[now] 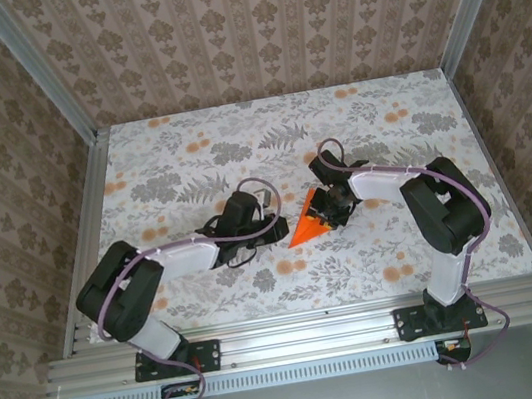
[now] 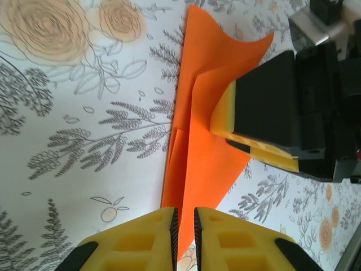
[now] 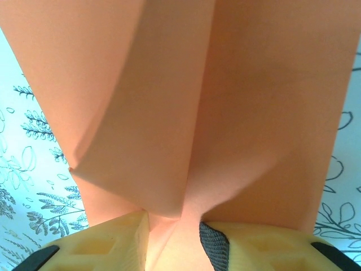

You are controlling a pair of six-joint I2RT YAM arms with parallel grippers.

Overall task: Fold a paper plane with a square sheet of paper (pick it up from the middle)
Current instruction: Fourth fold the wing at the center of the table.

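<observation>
The square sheet of paper point(image 1: 306, 226) is bright orange and folded to a pointed triangle at the table's middle, between both grippers. My left gripper point(image 1: 275, 228) is at its left point. In the left wrist view the paper point(image 2: 203, 124) runs away from my left gripper point(image 2: 184, 217), whose jaws stand a narrow slit apart with the paper's tip showing in the slit. My right gripper point(image 1: 333, 211) is at the wide right end. Its fingers point(image 2: 265, 101) straddle the raised flaps. Close up, the paper point(image 3: 180, 101) bulges between the right gripper point(image 3: 174, 226) jaws, which stand apart around a fold.
The flower-print tablecloth point(image 1: 189, 161) covers the whole table. Aluminium rails point(image 1: 298, 334) run along the near edge and up both sides, with patterned walls behind. Both arms bend inward from their bases toward the centre.
</observation>
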